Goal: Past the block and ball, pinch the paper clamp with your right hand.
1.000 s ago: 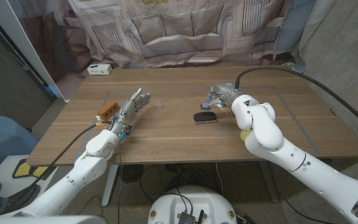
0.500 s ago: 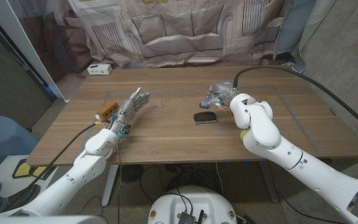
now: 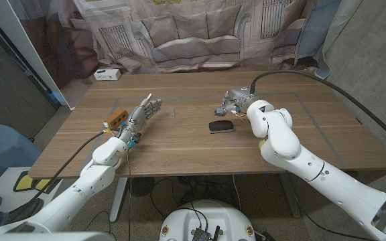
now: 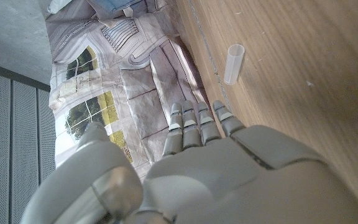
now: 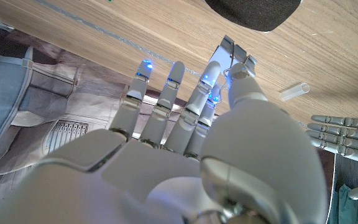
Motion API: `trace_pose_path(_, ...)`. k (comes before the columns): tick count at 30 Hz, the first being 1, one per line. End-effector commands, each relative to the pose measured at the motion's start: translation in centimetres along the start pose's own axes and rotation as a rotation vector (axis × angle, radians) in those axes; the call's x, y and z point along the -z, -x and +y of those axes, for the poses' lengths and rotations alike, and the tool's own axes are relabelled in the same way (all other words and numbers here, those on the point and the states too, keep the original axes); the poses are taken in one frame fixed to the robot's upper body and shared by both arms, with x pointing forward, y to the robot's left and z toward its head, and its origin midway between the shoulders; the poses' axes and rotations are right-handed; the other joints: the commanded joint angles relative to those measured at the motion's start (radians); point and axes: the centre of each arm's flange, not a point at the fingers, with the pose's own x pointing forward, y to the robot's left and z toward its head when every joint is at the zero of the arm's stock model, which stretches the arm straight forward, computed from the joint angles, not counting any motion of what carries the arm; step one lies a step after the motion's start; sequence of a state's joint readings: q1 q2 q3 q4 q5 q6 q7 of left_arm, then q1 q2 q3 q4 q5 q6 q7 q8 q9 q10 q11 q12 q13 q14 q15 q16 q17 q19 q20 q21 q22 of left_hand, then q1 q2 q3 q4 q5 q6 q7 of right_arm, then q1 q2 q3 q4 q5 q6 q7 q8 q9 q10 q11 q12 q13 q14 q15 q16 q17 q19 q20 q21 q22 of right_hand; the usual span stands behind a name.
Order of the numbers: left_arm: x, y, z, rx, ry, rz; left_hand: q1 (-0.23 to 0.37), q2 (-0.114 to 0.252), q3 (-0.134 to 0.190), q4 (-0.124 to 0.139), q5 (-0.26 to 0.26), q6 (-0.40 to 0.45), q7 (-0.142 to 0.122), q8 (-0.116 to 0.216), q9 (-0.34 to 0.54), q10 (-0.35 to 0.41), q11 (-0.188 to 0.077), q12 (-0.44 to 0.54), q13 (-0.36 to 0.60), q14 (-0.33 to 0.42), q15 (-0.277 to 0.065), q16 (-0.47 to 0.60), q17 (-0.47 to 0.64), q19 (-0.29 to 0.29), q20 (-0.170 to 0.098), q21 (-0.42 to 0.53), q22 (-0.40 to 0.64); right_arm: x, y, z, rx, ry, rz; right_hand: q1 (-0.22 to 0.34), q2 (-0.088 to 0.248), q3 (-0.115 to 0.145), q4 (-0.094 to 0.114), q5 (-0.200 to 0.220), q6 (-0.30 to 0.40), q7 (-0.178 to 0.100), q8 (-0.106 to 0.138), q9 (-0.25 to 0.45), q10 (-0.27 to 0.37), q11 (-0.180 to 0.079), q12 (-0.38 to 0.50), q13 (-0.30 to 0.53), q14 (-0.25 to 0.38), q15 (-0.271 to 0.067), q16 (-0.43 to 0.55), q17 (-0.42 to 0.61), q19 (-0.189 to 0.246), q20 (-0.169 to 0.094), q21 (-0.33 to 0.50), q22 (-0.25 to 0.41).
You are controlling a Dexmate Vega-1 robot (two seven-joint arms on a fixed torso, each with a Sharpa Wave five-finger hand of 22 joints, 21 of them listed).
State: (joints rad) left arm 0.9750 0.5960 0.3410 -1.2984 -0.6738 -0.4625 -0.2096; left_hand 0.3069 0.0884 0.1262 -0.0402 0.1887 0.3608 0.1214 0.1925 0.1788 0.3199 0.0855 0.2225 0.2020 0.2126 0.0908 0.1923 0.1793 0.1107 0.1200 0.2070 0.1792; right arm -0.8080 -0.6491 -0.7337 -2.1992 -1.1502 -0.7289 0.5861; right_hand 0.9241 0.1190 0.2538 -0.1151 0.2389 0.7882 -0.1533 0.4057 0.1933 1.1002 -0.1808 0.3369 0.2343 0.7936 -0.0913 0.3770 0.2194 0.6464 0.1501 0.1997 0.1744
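Right now the right robot hand (image 5: pixel 185 143) reaches over the wooden surface (image 3: pixel 179 144), fingers extended, holding a paper clamp. Small silver metal paper clamp (image 5: pixel 234 53) is held between its thumb and fingertips (image 5: pixel 143 68), beside a black oval pad (image 3: pixel 220 126). Left robot hand (image 3: pixel 138 119) waits well apart, unclenched.

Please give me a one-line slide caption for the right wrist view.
Right robot hand gripping the metal paper clamp over the wooden table.
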Motion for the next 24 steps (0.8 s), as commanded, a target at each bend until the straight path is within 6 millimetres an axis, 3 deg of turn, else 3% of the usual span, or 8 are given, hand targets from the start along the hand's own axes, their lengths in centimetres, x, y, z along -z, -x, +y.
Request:
trace_pose_path(1,0.15,-0.34,-0.08,0.004,0.004,0.001,-0.001,0.007,0.003,-0.007,-0.003,0.009,0.000,-0.001,0.004,0.008,0.001,-0.002,0.004,0.001,0.000,-0.003,0.001,0.008,-0.003,-0.003,0.001,0.26,-0.02,0.00,-0.030,-0.023,0.002,0.003,0.000,-0.001,-0.004,-0.006,0.304,-0.050,0.000,0.002,-0.006,-0.012,-0.003,0.001,0.009,-0.081,-0.003,0.004,-0.010,0.005,-0.004,0.002)
trace_pose_path(4,0.19,-0.38,-0.13,0.002,0.007,0.001,-0.001,0.007,0.003,-0.007,-0.003,0.009,0.000,-0.001,0.004,0.008,0.000,-0.002,0.004,0.001,0.000,-0.003,0.001,0.007,-0.003,-0.003,0.001,0.38,-0.07,0.00,-0.051,-0.030,0.005,-0.001,0.003,-0.005,-0.003,-0.013,0.291,-0.056,-0.010,0.002,-0.029,-0.019,-0.010,0.005,0.001,-0.086,0.000,0.015,-0.036,0.000,-0.012,0.002)
trace_pose_path(11,0.49,-0.47,-0.38,0.013,0.012,0.011,-0.001,0.008,0.004,-0.008,-0.003,0.008,-0.002,-0.001,0.004,0.007,0.004,-0.003,0.004,0.001,0.000,-0.003,0.001,0.008,-0.004,-0.003,0.001,0.48,0.28,0.12,-0.054,-0.029,0.014,-0.009,0.004,-0.010,-0.003,-0.023,0.264,-0.068,-0.027,0.003,-0.066,-0.027,-0.025,0.008,-0.021,-0.078,-0.008,0.023,-0.049,0.011,-0.012,0.002)
trace_pose_path(17,0.44,-0.48,-0.56,0.020,0.009,0.007,-0.001,0.008,0.004,-0.009,-0.003,0.008,-0.001,-0.001,0.004,0.008,0.001,-0.002,0.004,0.003,0.000,-0.003,0.001,0.009,-0.003,-0.004,0.002,0.44,0.68,0.16,-0.035,-0.007,0.017,-0.015,-0.034,-0.023,-0.016,-0.032,0.230,-0.066,-0.048,0.004,-0.100,-0.027,-0.042,0.008,-0.026,-0.087,-0.022,0.016,-0.067,0.003,-0.012,0.001)
trace_pose_path(24,0.38,-0.18,-0.62,0.013,0.008,0.006,-0.001,0.009,0.005,-0.009,-0.004,0.008,-0.001,-0.001,0.004,0.010,0.001,-0.002,0.004,0.004,-0.001,-0.002,0.001,0.008,-0.002,-0.004,0.002,0.50,0.82,0.10,-0.028,-0.004,0.015,-0.026,-0.052,-0.031,-0.018,-0.034,0.189,-0.068,-0.070,0.006,-0.143,-0.028,-0.064,0.005,-0.038,-0.088,-0.034,0.014,-0.074,0.010,-0.010,0.001)
